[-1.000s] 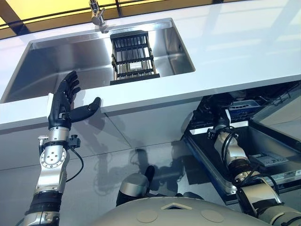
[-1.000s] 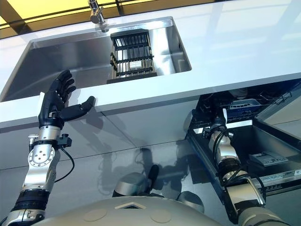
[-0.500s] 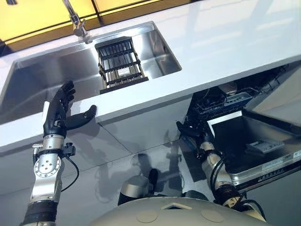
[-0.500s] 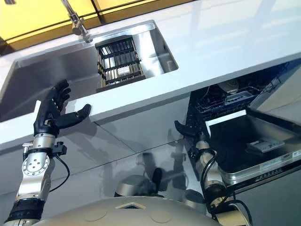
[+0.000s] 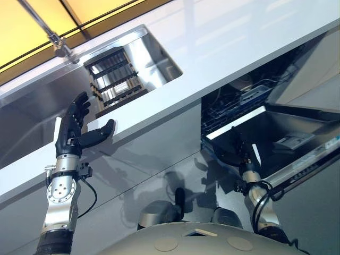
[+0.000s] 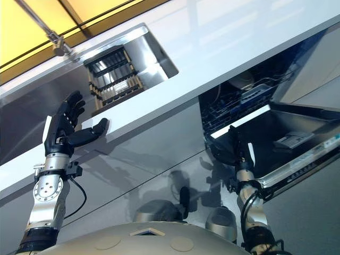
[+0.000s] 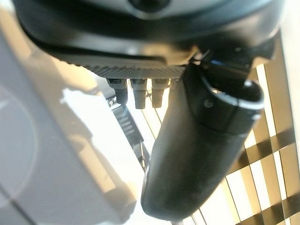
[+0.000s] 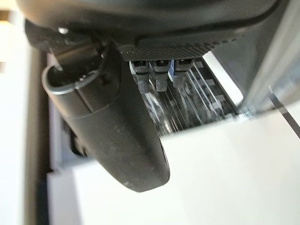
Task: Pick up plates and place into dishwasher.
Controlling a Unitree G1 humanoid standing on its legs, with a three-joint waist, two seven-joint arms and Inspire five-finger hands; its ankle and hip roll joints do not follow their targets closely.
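the left hand (image 5: 74,127) is raised with fingers spread and thumb out, holding nothing, at the front edge of the counter (image 5: 223,48). beyond its fingertips lies the sink (image 5: 32,111), where a dark rack (image 5: 114,79) holds no plates. risk: reaching forward low, the wrist catches the counter lip. the right hand (image 6: 240,151) hangs empty, fingers relaxed, just before the open dishwasher (image 6: 249,109); its lowered door (image 6: 297,141) juts out beside it, narrowing the room there. open room lies above the counter.
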